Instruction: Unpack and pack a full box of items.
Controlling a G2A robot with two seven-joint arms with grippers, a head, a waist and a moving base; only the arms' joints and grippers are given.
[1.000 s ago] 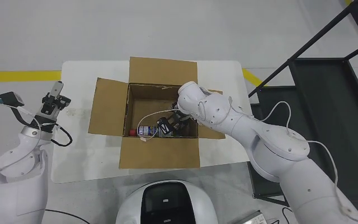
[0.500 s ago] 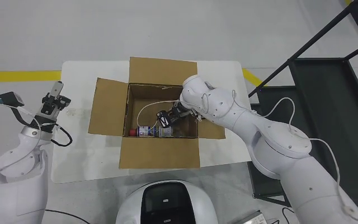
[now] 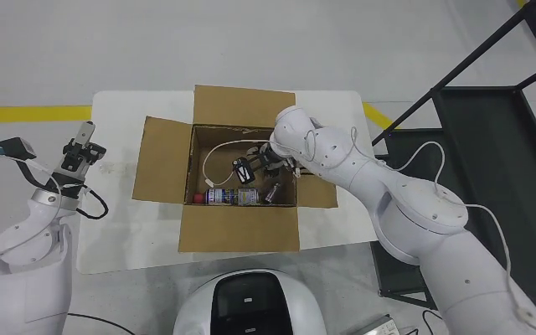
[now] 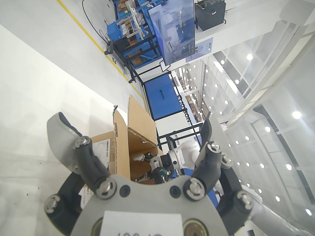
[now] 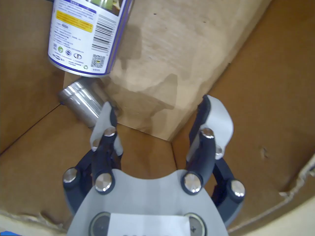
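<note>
The open brown cardboard box (image 3: 159,172) is set at the middle of the white table (image 3: 335,109), its four flaps folded outward so that the opening is left unobstructed from above. Along the wall nearest the robot, a blue-and-white labelled cylindrical spray can (image 5: 91,25) is laid on its side, and a small shiny silver metal cylinder (image 5: 81,101) is lodged just beside its base. The right gripper (image 5: 157,104) is held inside the box near a corner, fingers spread wide with nothing between them; this spread is judged to be kept so that an item can be straddled from above, the walls barring a sideways approach. The left gripper (image 4: 134,121), likewise spread and empty, is parked by the table's left edge, presumably so that the box is left free for the working arm.
</note>
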